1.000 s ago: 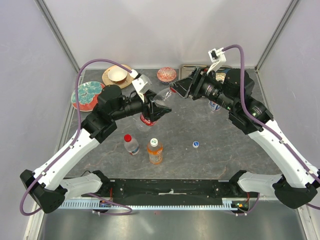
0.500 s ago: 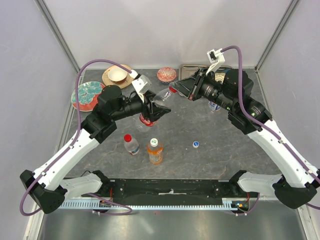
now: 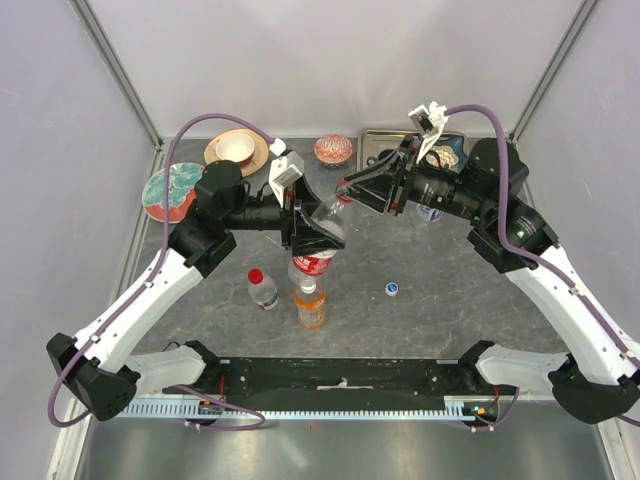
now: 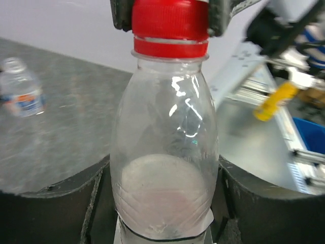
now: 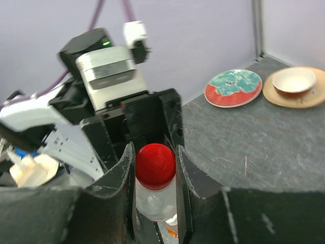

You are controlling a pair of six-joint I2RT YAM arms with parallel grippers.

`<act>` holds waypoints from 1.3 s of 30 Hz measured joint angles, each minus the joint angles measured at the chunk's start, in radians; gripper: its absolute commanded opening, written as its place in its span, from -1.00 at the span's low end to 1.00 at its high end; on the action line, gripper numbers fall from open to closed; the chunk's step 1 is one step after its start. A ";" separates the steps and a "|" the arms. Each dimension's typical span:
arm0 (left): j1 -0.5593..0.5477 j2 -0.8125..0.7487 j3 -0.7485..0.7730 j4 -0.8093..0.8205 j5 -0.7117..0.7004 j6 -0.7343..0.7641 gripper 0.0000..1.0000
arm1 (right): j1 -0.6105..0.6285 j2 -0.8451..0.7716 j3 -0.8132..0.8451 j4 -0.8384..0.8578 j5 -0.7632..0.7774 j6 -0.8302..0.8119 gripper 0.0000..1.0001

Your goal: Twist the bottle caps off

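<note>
My left gripper (image 3: 318, 238) is shut on the body of a clear bottle (image 3: 322, 225) with a red label, holding it tilted above the table; it fills the left wrist view (image 4: 165, 152). My right gripper (image 3: 347, 190) is shut on its red cap (image 3: 343, 197), with a finger on each side (image 5: 155, 165). The cap sits at the top of the left wrist view (image 4: 170, 25). A clear red-capped bottle (image 3: 262, 288) and the orange bottle (image 3: 310, 302) stand in front. Another clear bottle (image 3: 430, 212) is partly hidden behind my right arm.
A loose blue-and-white cap (image 3: 392, 289) lies on the table at right of centre. At the back are a teal and red plate (image 3: 172, 190), a wooden saucer with a bowl (image 3: 237, 150), a pink bowl (image 3: 333, 149) and a metal tray (image 3: 385, 137) holding a blue mug (image 3: 447, 155).
My left gripper has swung the held bottle forward and to the right, now above the orange bottle. My right gripper has followed and stays at the red cap.
</note>
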 measured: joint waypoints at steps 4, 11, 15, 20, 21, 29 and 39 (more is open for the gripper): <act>-0.001 0.033 0.002 0.124 0.214 -0.134 0.07 | 0.000 -0.023 0.002 0.042 -0.146 -0.065 -1.00; -0.014 0.056 0.002 0.366 0.435 -0.343 0.04 | 0.007 -0.072 -0.035 0.175 -0.346 -0.117 -1.00; -0.014 0.057 0.002 0.426 0.495 -0.396 0.04 | 0.007 -0.077 -0.042 0.208 -0.441 -0.153 -1.00; -0.014 0.058 0.002 0.486 0.542 -0.446 0.04 | 0.006 -0.078 -0.042 0.225 -0.531 -0.201 -1.00; -0.015 0.058 0.002 0.495 0.547 -0.453 0.04 | 0.006 -0.078 -0.042 0.228 -0.542 -0.207 -1.00; -0.016 0.058 -0.005 0.519 0.571 -0.470 0.05 | 0.005 -0.080 -0.049 0.231 -0.578 -0.233 -1.00; -0.014 0.058 -0.005 0.489 0.571 -0.450 0.05 | 0.004 -0.085 -0.056 0.226 -0.568 -0.225 -0.32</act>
